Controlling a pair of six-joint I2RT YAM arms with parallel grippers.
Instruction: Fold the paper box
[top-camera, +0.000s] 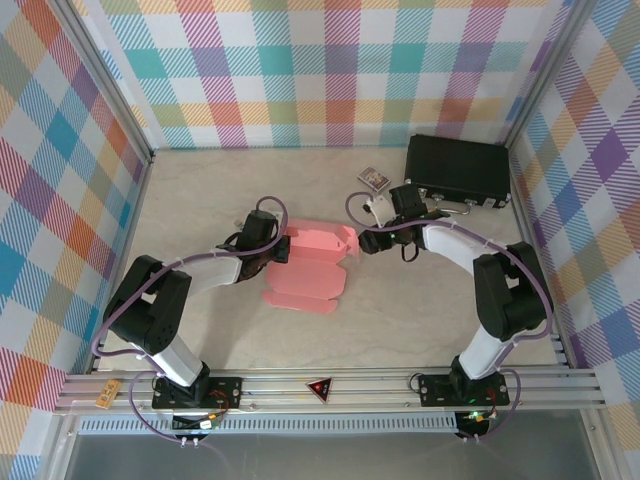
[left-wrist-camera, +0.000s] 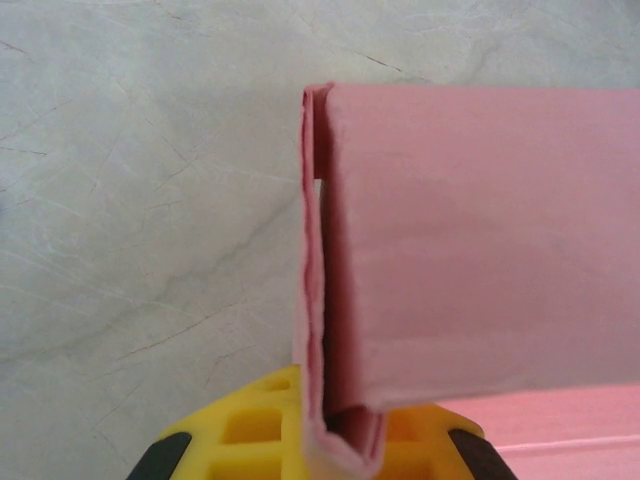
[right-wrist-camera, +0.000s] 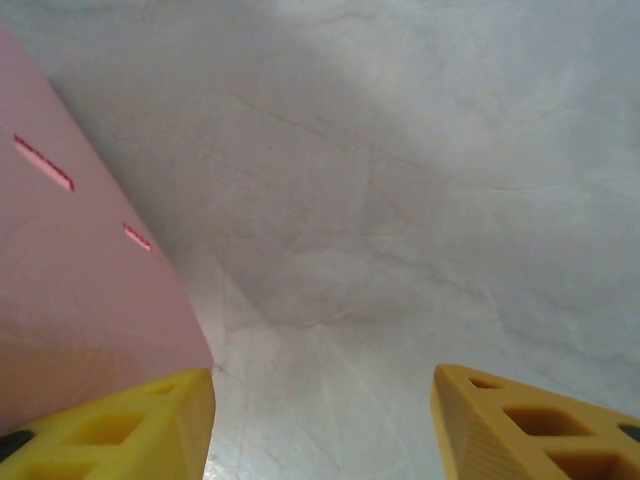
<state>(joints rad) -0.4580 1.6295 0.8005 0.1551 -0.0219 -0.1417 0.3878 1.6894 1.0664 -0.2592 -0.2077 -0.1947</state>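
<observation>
Left gripper (left-wrist-camera: 345, 445): clenched on the paper box (left-wrist-camera: 480, 240), a folded edge pinched between the fingers (left-wrist-camera: 250, 435). Right gripper (right-wrist-camera: 323, 420): released, part open, box just beside one finger (right-wrist-camera: 130, 425), bare table (right-wrist-camera: 400, 200) between.

The paper box (left-wrist-camera: 480, 240) is seen close up as a wide pink wall. A thin folded edge is seen down its left side. Its bottom corner is pinched by the yellow left gripper (left-wrist-camera: 345, 445). The pale table (left-wrist-camera: 140, 200) is seen behind it.
</observation>
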